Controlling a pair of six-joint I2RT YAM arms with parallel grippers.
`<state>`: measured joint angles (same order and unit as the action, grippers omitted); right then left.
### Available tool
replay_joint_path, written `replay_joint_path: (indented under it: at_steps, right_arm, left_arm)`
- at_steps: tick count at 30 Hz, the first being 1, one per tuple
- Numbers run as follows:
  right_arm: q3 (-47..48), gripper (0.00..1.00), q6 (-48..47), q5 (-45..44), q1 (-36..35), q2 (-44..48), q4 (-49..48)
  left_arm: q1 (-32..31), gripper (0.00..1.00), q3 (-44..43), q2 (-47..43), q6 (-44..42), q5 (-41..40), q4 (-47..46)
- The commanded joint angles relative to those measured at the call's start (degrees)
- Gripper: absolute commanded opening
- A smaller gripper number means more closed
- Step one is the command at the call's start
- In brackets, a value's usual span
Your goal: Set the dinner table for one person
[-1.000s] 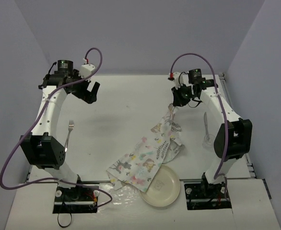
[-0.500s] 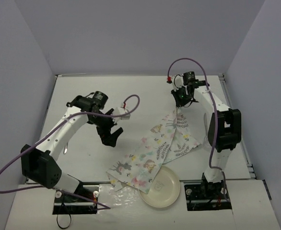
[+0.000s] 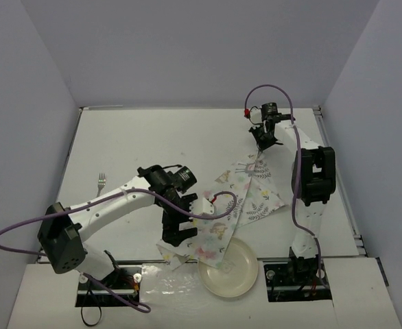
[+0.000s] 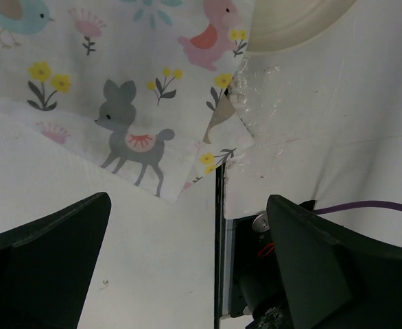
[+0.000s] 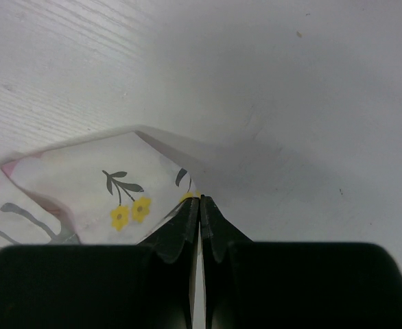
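The dinner table (image 3: 153,137) is a flat white surface. On it lies a printed cloth placemat (image 3: 245,195) with animals and leaves, partly spread and still rumpled. My right gripper (image 3: 259,149) is shut on its far corner; in the right wrist view the fingertips (image 5: 199,200) pinch the cloth edge (image 5: 84,185) just above the table. My left gripper (image 3: 177,236) hovers open over the placemat's near corner (image 4: 129,130), with its fingers (image 4: 43,260) wide apart and nothing between them. A cream plate (image 3: 228,267) sits at the near edge, partly under the cloth.
A fork (image 3: 100,184) lies on the left side of the table. The table's near edge, with a dark gap and the arm mount (image 4: 256,274), shows just below the left gripper. Grey-lilac walls (image 3: 36,103) close in the left, back and right.
The left arm swung from the far left down to the placemat's near corner. The right gripper lowered the far corner, and the cloth spread out more.
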<state>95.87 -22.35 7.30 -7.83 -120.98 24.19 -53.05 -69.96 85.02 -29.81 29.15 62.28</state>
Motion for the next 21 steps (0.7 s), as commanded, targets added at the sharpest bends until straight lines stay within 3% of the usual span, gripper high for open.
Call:
replay_joint_path:
  at_steps: [1, 6, 14, 21]
  right_arm:
    - [3.0, 0.00, 0.2, -3.2, -0.1, 3.9, -0.9]
    - [8.9, 0.00, 1.4, -7.0, -0.3, -0.3, -0.4]
    - [8.0, 0.00, 2.3, -4.8, -1.4, -1.1, 0.2]
    - [7.3, 0.00, 2.9, -3.4, -2.1, -0.7, 0.3]
  left_arm:
    - [-3.2, 0.97, 0.6, 3.8, 1.6, -6.2, -6.3]
    - [-3.5, 0.97, -3.7, 9.2, -0.4, -3.1, -6.0]
    - [-3.1, 0.97, -6.2, 14.6, -5.8, 1.3, -3.6]
    - [5.0, 0.96, -13.1, 25.6, -11.5, 8.8, 1.3]
